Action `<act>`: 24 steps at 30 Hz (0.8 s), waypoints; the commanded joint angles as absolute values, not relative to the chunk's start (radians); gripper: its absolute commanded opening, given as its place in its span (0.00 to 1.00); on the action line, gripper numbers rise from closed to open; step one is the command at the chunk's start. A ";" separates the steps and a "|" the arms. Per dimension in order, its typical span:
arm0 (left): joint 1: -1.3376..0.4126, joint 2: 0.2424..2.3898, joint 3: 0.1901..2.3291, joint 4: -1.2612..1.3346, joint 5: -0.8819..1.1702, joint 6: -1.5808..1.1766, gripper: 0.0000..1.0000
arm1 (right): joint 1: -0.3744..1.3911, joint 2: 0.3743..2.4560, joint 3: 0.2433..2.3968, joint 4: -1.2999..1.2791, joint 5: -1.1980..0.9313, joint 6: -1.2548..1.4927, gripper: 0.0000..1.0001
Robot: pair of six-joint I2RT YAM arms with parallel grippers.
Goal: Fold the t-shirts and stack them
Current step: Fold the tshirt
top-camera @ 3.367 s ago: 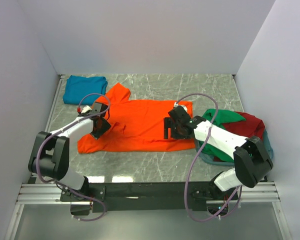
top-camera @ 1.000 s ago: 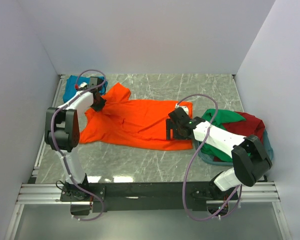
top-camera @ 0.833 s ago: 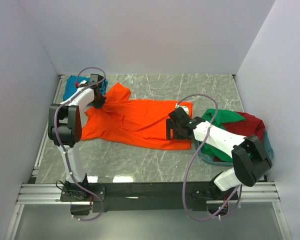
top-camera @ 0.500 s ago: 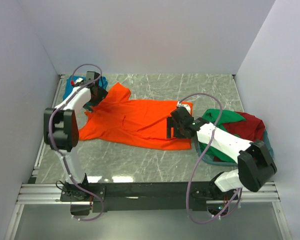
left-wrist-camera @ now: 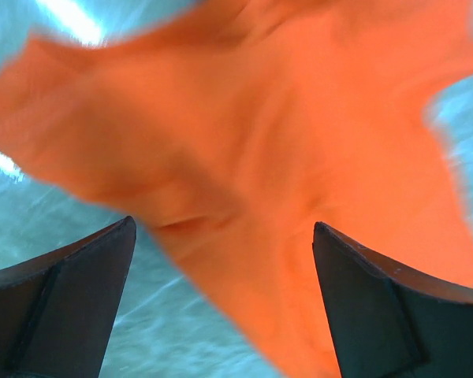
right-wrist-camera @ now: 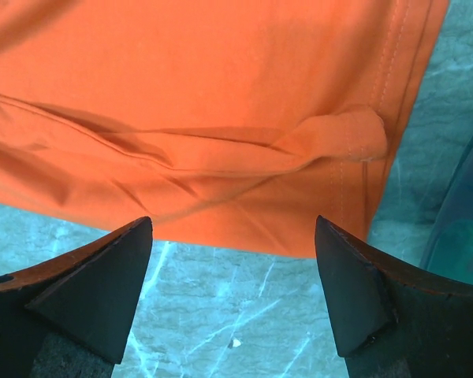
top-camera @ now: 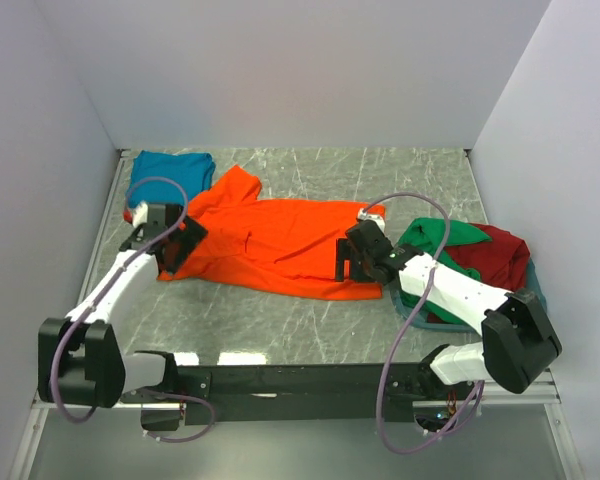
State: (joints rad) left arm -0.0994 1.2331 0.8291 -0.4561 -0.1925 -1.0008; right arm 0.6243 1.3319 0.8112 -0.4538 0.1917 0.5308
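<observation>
The orange t-shirt (top-camera: 280, 245) lies spread flat across the middle of the bench (top-camera: 310, 170), one sleeve pointing toward the far left corner and its hem toward the right edge. The cloth is loosely wrinkled, with a small pucker near the hem seam in the right wrist view.

The left end effector (left-wrist-camera: 223, 228) hovers over the shirt's left end, near the left edge of the bench. Its fingers are spread wide with nothing between them. The cloth below is blurred in the left wrist view.

The right end effector (right-wrist-camera: 232, 224) sits over the near part of the hem, its fingers also wide apart and gripping nothing. The orange edge and bare bench surface show between them.

A teal t-shirt (top-camera: 170, 172) rests folded in the far left corner, just beside the orange sleeve. At the right edge, a green t-shirt (top-camera: 435, 238) and a dark red t-shirt (top-camera: 505, 250) are heaped in a basket (right-wrist-camera: 465, 213), green toward the orange hem.
</observation>
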 commanded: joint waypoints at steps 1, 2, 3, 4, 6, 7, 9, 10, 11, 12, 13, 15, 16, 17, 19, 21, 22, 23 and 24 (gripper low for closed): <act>-0.101 1.279 0.755 -0.310 -0.088 -0.974 1.00 | 0.634 1.360 0.822 -0.397 0.184 0.548 0.90; -0.100 1.298 0.749 -0.278 -0.057 -0.970 0.99 | 0.635 1.370 0.822 -0.384 0.178 0.551 0.90; -0.100 1.317 0.750 -0.275 -0.054 -0.966 0.99 | 0.635 1.382 0.828 -0.377 0.176 0.552 0.90; -0.101 1.356 0.753 -0.273 -0.052 -0.968 1.00 | 0.635 1.409 0.831 -0.370 0.173 0.554 0.90; -0.100 1.391 0.762 -0.282 -0.069 -0.969 0.99 | 0.637 1.442 0.842 -0.354 0.178 0.552 0.90; -0.100 1.417 0.764 -0.294 -0.077 -0.973 1.00 | 0.637 1.474 0.848 -0.354 0.195 0.552 0.90; -0.101 1.434 0.759 -0.319 -0.109 -0.974 0.99 | 0.637 1.505 0.853 -0.354 0.207 0.555 0.90; -0.100 1.434 0.755 -0.327 -0.118 -0.977 0.99 | 0.635 1.526 0.854 -0.360 0.207 0.558 0.90; -0.100 1.431 0.740 -0.330 -0.127 -0.977 0.99 | 0.638 1.532 0.851 -0.359 0.204 0.561 0.90; -0.100 1.430 0.732 -0.336 -0.133 -0.977 0.99 | 0.638 1.539 0.839 -0.356 0.201 0.563 0.90; -0.100 1.425 0.726 -0.356 -0.159 -0.980 0.99 | 0.637 1.540 0.831 -0.354 0.198 0.568 0.90; -0.098 1.425 0.712 -0.391 -0.189 -0.988 1.00 | 0.638 1.537 0.802 -0.359 0.196 0.581 0.90; -0.097 1.427 0.709 -0.432 -0.218 -0.991 1.00 | 0.640 1.528 0.793 -0.362 0.196 0.589 0.90; -0.097 1.424 0.698 -0.448 -0.231 -0.994 0.99 | 0.641 1.519 0.779 -0.365 0.195 0.594 0.90; -0.097 1.404 0.678 -0.468 -0.251 -1.003 0.99 | 0.643 1.484 0.740 -0.371 0.183 0.603 0.90; -0.095 1.382 0.641 -0.501 -0.264 -1.026 0.99 | 0.644 1.456 0.698 -0.382 0.172 0.614 0.90; -0.095 1.358 0.628 -0.512 -0.267 -1.035 0.99 | 0.644 1.430 0.686 -0.388 0.172 0.618 0.90; -0.095 1.345 0.603 -0.546 -0.271 -1.055 0.99 | 0.644 1.416 0.674 -0.403 0.170 0.627 0.90; -0.095 1.333 0.592 -0.561 -0.273 -1.064 0.99 | 0.649 1.404 0.652 -0.408 0.169 0.630 0.90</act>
